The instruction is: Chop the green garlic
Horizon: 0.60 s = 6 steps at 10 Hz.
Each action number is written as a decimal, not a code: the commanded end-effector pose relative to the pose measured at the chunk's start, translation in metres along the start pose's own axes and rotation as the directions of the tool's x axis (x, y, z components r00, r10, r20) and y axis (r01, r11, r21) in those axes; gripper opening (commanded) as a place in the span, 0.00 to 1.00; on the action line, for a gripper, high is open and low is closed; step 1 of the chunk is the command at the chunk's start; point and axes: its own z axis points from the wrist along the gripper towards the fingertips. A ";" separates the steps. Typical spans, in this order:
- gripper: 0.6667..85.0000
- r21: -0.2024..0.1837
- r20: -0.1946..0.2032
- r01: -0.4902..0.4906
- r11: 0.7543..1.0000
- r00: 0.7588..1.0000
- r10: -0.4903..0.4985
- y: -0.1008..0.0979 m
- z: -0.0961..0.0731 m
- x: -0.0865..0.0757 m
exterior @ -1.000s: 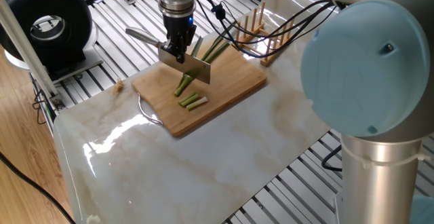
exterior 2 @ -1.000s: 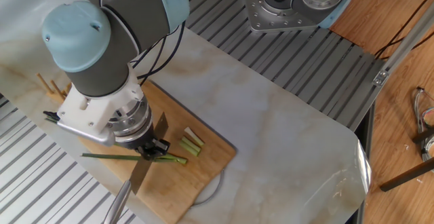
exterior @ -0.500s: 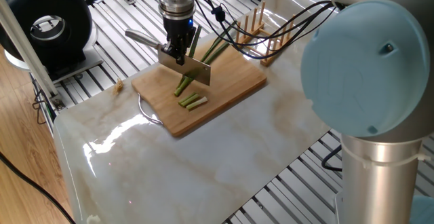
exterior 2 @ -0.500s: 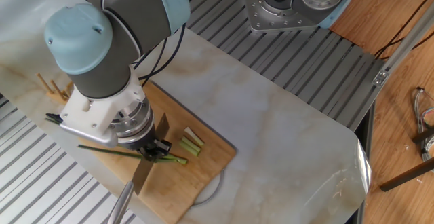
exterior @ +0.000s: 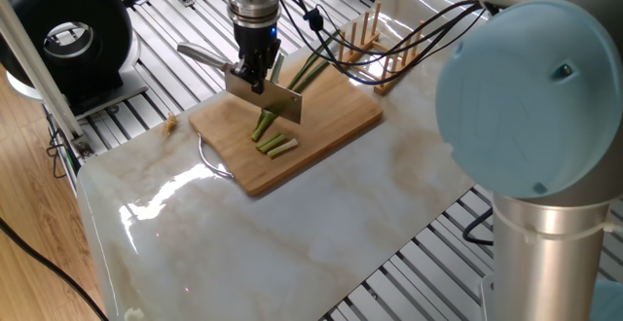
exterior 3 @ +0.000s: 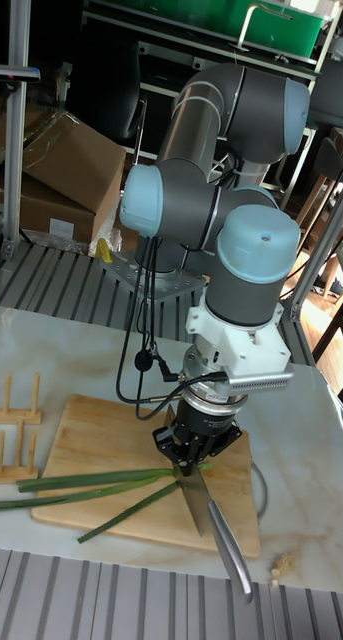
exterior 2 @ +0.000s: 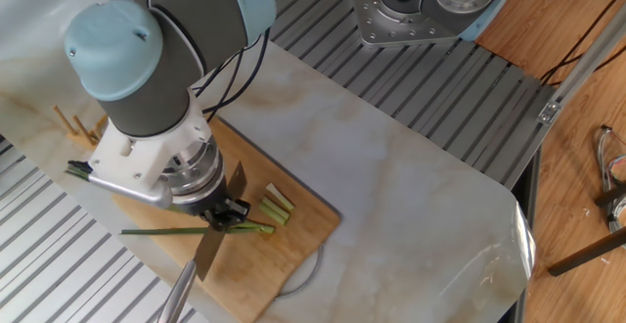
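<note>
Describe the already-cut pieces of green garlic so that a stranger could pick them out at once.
Find the wooden cutting board on the marble table. The hand holds a knife over long green garlic stalks there. Just on the near side of the blade lie the cut pieces: short pale green sticks side by side, apart from the long stalks.

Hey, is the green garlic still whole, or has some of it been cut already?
Partly cut. Three short pieces lie loose on the cutting board, apart from the long stalks. The gripper holds the knife over the stalks.
</note>
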 end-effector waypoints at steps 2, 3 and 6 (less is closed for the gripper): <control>0.01 -0.012 0.016 0.006 1.000 1.000 -0.006 0.002 0.000 -0.004; 0.01 -0.010 0.020 0.012 1.000 1.000 -0.012 0.001 0.003 -0.005; 0.01 -0.008 0.027 0.023 1.000 0.999 -0.023 0.001 0.010 -0.007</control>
